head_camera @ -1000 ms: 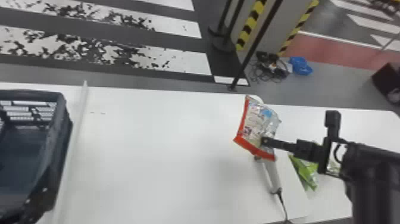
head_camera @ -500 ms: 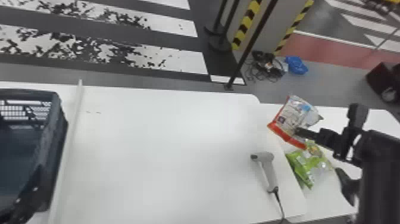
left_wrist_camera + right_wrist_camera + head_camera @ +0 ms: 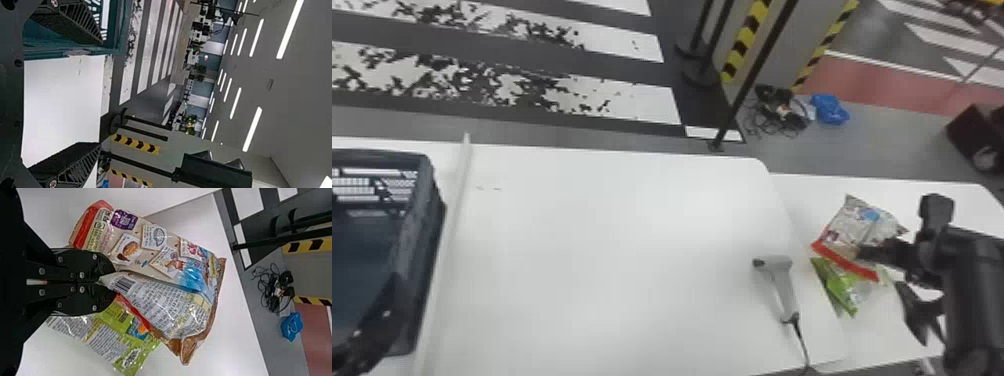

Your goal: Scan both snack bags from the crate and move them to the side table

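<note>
Red trims one edge of the printed snack bag, which the right gripper has by a pinched fold of its wrapping, close to the barcode. Its two fingers are pressed nearly together, with only this fold between them. I think such a small hold is chosen because the bag is soft: it gives a firm point for carrying, and the rest of the bag may spread freely. The bag is over the side bench, covering part of the green snack bag; if it already touches the green one, or rests on the surface, I cannot tell. Probably both bags are meant to be together there, so that the main bench is kept for scanning. The scanner lies on that bench, near the edge toward the side bench, which seems a practical place between the crate and the bags.

About the pose, the right arm comes from the right edge of the head view, and its gripper points inward across the side bench. Lowering the bag a little and then releasing the fold would be, in my judgement, the proper next move; a careless release could leave it leaning on the green bag. The left gripper is at the crate, its fingers spread widely with nothing between them.
</note>
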Available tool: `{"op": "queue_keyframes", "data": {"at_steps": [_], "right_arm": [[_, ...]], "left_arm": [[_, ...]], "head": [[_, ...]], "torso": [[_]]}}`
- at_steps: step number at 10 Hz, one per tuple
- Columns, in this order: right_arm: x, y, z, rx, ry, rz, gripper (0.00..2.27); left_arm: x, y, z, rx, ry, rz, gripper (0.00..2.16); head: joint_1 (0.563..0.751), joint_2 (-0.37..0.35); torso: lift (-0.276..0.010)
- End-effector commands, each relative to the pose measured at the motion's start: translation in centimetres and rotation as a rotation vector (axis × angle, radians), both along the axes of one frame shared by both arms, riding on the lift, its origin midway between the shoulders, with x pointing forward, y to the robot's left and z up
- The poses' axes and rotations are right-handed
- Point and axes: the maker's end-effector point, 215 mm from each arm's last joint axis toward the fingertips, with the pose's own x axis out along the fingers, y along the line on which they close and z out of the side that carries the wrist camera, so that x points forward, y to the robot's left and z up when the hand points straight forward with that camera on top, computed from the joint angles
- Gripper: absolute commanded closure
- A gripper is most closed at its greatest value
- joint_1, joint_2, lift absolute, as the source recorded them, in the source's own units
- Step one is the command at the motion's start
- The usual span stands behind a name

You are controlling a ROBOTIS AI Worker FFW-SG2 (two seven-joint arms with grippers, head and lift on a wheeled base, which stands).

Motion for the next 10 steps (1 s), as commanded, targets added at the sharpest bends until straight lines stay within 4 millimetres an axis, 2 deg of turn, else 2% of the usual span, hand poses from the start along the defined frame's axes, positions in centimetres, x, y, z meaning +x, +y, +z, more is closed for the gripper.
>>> {"op": "queue_keyframes", "data": {"at_steps": [1, 2, 3, 4, 5, 10], "right_arm": [[-0.7, -0.6, -1.0, -0.047, 0.061, -0.005, 2.24], [-0.2, -0.5, -1.1, -0.036, 0.052, -0.014, 2.22], [-0.2, -0.4, -1.5, -0.033, 0.068, -0.031, 1.76], [0.0, 0.0, -1.8, -0.052, 0.088, -0.017, 0.58], [-0.2, -0.2, -1.9, -0.067, 0.101, -0.023, 0.00], [-2.8, 0.3, -3.4, -0.011, 0.117, -0.054, 0.05]], "left_arm": [[0.0, 0.0, -0.1, 0.000, 0.002, -0.003, 0.07], [0.0, 0.2, -0.4, 0.002, 0.007, -0.003, 0.07], [0.0, 0.3, -0.4, 0.002, 0.006, -0.003, 0.07], [-0.1, 0.3, -0.4, -0.001, 0.007, -0.003, 0.07], [-0.1, 0.3, -0.3, -0.001, 0.005, -0.005, 0.07], [-0.2, -0.8, -0.3, -0.015, 0.019, -0.024, 0.07]], "head": [[0.695, -0.350], [0.695, -0.350], [0.695, -0.350], [0.695, -0.350], [0.695, -0.350], [0.695, -0.350]], "torso": [[-0.029], [-0.029], [-0.029], [-0.029], [-0.029], [-0.029]]}}
